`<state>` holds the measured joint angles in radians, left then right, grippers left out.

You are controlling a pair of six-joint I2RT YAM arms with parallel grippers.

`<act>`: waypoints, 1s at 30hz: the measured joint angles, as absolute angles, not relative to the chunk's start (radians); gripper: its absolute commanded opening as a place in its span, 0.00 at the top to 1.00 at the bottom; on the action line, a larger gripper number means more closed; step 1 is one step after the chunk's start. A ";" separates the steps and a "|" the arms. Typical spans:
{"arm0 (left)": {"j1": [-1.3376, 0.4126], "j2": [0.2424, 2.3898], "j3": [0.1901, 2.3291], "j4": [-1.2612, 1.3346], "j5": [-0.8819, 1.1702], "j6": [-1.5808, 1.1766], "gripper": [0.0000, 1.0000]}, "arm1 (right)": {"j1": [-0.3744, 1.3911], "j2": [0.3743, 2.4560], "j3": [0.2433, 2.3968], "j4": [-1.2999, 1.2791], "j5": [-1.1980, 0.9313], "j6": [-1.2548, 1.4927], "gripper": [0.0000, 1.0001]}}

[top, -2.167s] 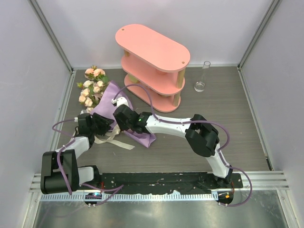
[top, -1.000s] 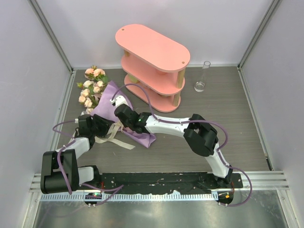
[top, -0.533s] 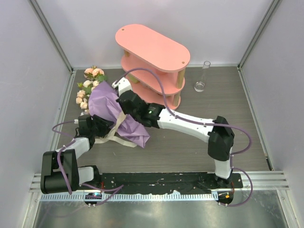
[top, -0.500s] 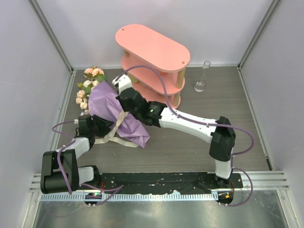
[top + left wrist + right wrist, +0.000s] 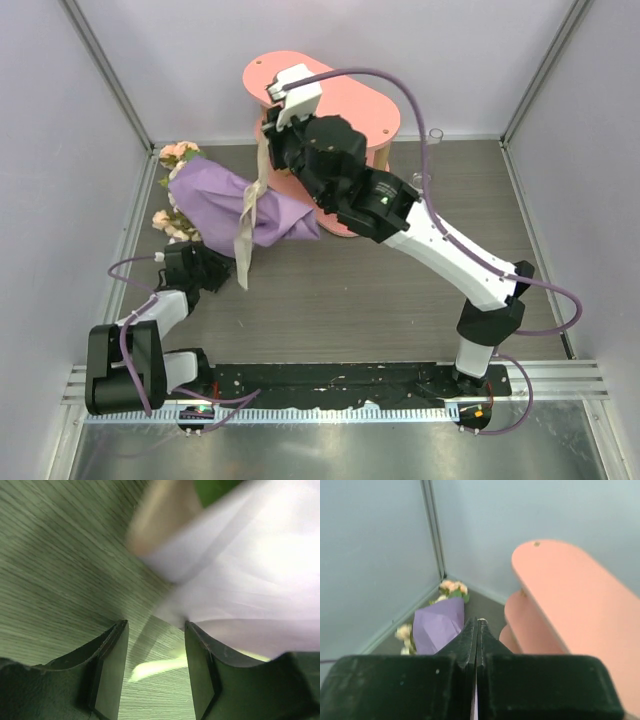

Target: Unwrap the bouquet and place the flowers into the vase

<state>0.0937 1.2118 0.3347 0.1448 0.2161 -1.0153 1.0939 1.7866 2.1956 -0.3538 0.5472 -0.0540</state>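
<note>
Right end effector (image 5: 477,624) clamped, gripping ribbon (image 5: 248,215)

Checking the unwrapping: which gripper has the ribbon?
The right gripper: high above the bouquet, jaws shut on the cream ribbon. The left gripper sits low by the table, jaws open.

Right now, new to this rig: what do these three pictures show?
Two robot arms stand at the near table edge. The wide picture looks down from above and behind them; the other two come from cameras on each wrist. On the wood-grain table are a bouquet of pale roses in purple paper, a pink three-tier oval shelf and, partly hidden behind the right arm, a small clear glass vase. The right gripper, raised, jaws shut, appears to pinch the bouquet's cream ribbon. The left gripper is open, low over the table beside the paper.
</note>
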 measured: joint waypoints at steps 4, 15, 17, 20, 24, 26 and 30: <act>0.094 1.171 0.338 0.089 0.205 -1.001 0.47 | 1.092 1.763 2.275 -0.353 0.564 -0.094 0.99; 0.094 0.747 0.390 -0.178 0.192 -0.952 0.42 | 1.091 1.650 1.818 -0.246 0.544 -0.015 0.99; 0.094 0.668 0.411 -0.243 0.183 -0.943 0.42 | 1.091 1.657 1.737 -0.241 0.545 -0.002 0.99; 0.094 0.590 0.426 -0.286 0.195 -0.945 0.43 | 1.091 1.658 1.643 -0.234 0.549 0.008 0.99; 0.094 0.585 0.426 -0.213 0.295 -1.016 0.47 | 1.091 1.659 1.607 -0.200 0.545 0.024 0.99; 0.091 0.647 0.426 -0.124 0.363 -1.065 0.47 | 1.091 1.659 1.598 -0.166 0.542 0.035 0.99; 0.052 0.841 0.426 0.100 0.462 -1.177 0.47 | 1.091 1.659 1.576 -0.117 0.532 0.052 0.99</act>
